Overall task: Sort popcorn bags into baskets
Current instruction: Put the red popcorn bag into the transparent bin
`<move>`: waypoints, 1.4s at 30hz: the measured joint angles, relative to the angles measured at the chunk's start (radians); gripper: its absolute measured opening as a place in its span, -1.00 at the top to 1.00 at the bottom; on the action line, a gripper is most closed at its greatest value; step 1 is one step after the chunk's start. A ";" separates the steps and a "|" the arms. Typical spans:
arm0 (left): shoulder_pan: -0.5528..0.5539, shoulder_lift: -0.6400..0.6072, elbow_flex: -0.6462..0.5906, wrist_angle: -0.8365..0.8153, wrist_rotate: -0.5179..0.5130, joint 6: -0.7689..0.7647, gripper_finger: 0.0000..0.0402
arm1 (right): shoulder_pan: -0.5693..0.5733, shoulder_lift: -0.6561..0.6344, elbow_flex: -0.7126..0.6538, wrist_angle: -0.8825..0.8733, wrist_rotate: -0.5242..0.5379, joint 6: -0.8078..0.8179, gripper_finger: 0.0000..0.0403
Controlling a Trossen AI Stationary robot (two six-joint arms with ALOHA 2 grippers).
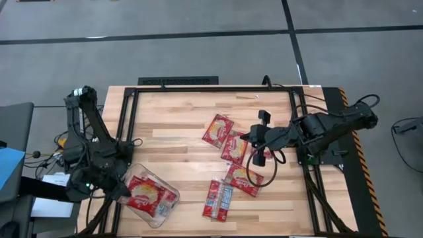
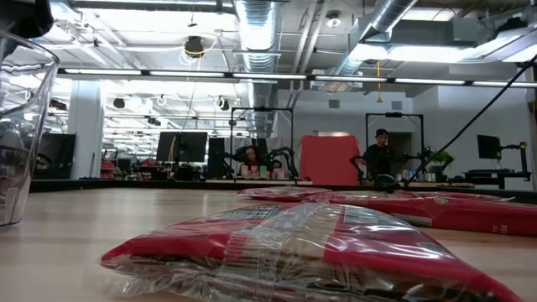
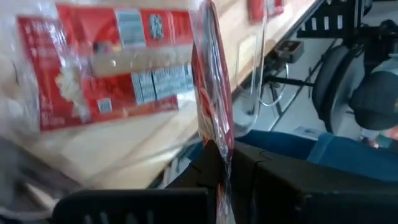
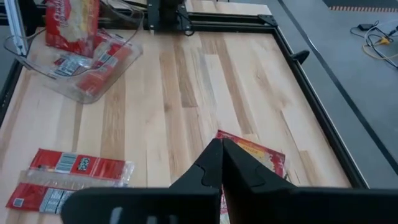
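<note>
Several red popcorn bags lie on the wooden table: one [image 1: 217, 130] far from me, one [image 1: 234, 147] beside it, one [image 1: 244, 178] nearer and one [image 1: 217, 199] showing its label. The basket [image 1: 165, 208], a clear tub, stands at the near left and holds bags [image 1: 147, 193]. My left gripper [image 1: 122, 187] [image 3: 217, 162] is at the tub's left end, shut on the edge of a popcorn bag [image 3: 211, 93] held upright over the tub [image 4: 81, 87]. My right gripper [image 1: 251, 142] [image 4: 221, 149] is shut, its tips high above the table.
A black metal frame [image 1: 129, 109] runs around the table's back and sides. Bare wood lies between the tub and the loose bags. In the low view a bag [image 2: 294, 247] fills the foreground, and a person [image 2: 382, 155] stands far off in the room.
</note>
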State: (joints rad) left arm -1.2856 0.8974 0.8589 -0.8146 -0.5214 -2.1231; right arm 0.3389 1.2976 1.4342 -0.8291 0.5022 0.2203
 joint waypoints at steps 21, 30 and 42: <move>0.028 0.006 -0.201 0.046 0.140 -0.058 0.87 | -0.001 0.000 0.000 -0.001 0.000 0.000 0.87; 0.057 0.004 -0.201 0.073 0.158 -0.007 0.20 | -0.001 0.000 0.000 -0.002 0.000 -0.001 0.83; 0.095 -0.314 -0.191 0.438 -0.109 0.118 -0.28 | -0.055 0.000 0.000 0.006 0.047 0.007 0.80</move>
State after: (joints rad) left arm -1.1909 0.5833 0.6678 -0.3766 -0.6302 -2.0047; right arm 0.2839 1.2978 1.4345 -0.8229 0.5493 0.2273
